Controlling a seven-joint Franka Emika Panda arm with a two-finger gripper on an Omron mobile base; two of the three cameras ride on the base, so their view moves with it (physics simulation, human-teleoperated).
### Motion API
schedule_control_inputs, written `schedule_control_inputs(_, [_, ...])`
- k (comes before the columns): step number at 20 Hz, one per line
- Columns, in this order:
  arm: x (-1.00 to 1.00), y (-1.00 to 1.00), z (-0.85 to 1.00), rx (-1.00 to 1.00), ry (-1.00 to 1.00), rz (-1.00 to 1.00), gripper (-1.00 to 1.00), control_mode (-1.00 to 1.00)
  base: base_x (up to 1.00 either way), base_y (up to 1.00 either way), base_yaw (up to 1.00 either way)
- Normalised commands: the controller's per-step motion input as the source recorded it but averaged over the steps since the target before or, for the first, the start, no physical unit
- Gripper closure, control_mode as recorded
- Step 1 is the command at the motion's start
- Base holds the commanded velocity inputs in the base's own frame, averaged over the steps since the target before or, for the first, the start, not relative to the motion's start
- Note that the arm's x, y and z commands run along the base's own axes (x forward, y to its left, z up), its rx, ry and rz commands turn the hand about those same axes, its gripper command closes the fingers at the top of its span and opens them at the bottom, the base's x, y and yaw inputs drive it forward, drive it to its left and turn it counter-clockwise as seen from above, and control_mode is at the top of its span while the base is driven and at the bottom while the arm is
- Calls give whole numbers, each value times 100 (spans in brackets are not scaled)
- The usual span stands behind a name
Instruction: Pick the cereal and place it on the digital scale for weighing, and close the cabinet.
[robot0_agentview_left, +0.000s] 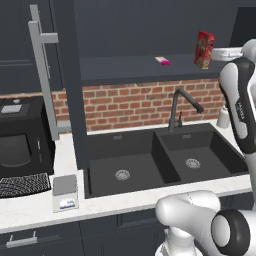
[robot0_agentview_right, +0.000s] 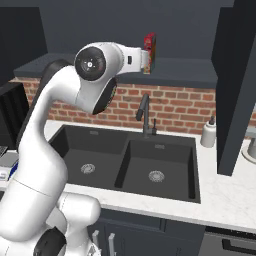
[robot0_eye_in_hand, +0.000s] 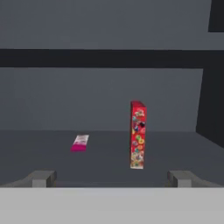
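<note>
Hand view puts the cereal box (robot0_eye_in_hand: 138, 134) upright on the open cabinet's shelf (robot0_eye_in_hand: 109, 153), narrow edge toward you and slightly right of centre between the fingertips (robot0_eye_in_hand: 40, 178). Your gripper (robot0_eye_in_hand: 111, 179) stands wide apart and empty, short of the box; that wide set suits closing across its thin sides, I judge. A small pink packet (robot0_eye_in_hand: 79, 142) lies flat to the left of the box, well apart, so it should not get in the way. From the left base view, the digital scale (robot0_agentview_left: 65, 192) waits on the white counter (robot0_agentview_left: 30, 207) left of the black sink (robot0_agentview_left: 150, 160), under the open cabinet door (robot0_agentview_left: 75, 90) with its grey bar handle (robot0_agentview_left: 42, 75), which you have yet to shut.
</note>
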Motion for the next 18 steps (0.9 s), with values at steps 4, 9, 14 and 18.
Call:
schedule_control_inputs(4, [49,-28,0,0,0,0,-100,-100,0,0,0])
schedule_control_inputs(9, [45,-15,0,0,0,0,-100,-100,0,0,0])
schedule_control_inputs(14, [42,-16,-1,0,0,0,-100,-100,0,0,0])
schedule_control_inputs(18, [34,-25,0,0,0,0,-100,-100,0,0,0])
